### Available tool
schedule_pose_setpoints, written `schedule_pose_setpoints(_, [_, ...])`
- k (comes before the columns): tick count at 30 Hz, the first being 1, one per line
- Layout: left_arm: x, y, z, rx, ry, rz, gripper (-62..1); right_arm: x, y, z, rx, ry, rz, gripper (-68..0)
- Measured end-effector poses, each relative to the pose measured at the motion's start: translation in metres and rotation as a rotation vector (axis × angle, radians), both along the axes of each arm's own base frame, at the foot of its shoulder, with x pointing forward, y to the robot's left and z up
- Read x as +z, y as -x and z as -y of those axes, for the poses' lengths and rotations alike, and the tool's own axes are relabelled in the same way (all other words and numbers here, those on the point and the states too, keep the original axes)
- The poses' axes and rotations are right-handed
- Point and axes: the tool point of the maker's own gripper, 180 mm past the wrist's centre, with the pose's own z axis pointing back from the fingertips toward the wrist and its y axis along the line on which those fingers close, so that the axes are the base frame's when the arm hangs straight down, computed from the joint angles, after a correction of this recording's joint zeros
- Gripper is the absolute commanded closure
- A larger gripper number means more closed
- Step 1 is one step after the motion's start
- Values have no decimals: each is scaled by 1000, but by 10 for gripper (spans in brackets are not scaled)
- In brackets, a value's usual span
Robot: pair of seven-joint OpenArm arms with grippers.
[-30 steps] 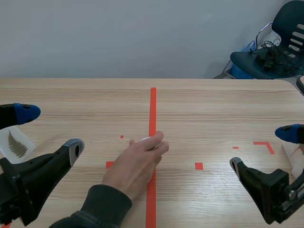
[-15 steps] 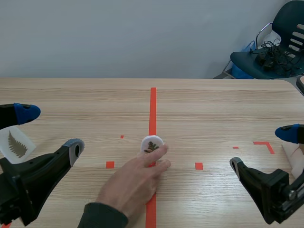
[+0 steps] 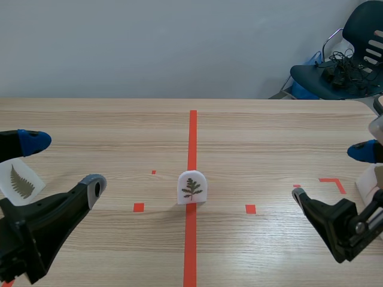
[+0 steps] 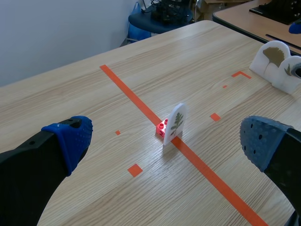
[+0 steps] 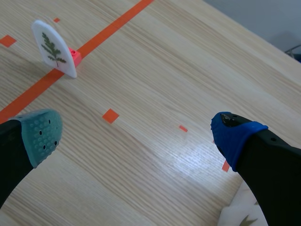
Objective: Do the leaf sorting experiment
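My left gripper (image 3: 63, 163) is held well above the near left of the desk (image 3: 269, 125). Its fingers (image 4: 70, 139) are spread wide, with nothing between them and touching nothing. My right gripper (image 3: 328, 173) is held well above the desk at the near right, its fingers (image 5: 233, 134) just as far apart and also empty. The white leaf tile (image 3: 192, 188) stands upright on the orange-red centre line (image 3: 192, 134), between the two grippers and well apart from both. A small red block (image 4: 162, 128) sits against its back. A fern tile (image 3: 21, 182) is just beside my left gripper's blue-tipped finger. Two more leaf tiles (image 4: 277, 63) stand side by side near the desk's right edge.
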Motion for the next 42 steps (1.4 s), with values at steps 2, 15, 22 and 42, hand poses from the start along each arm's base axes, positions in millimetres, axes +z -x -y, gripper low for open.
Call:
schedule_pose_setpoints(2, [0, 1, 2, -13, 2, -2, -623, 3, -4, 0, -1, -2, 12, -679])
schedule_pose_setpoints(15, [-70, -22, 18, -74, -95, -109, -623, 8, 2, -12, 49, -39, -26, -679])
schedule_pose_setpoints(22, [-117, -46, 41, -92, -80, -162, -623, 36, 3, -7, 50, 18, 31, -679])
schedule_pose_setpoints(42, [-156, -94, 144, -169, -55, -122, -623, 33, 18, 2, 19, 27, -26, -679])
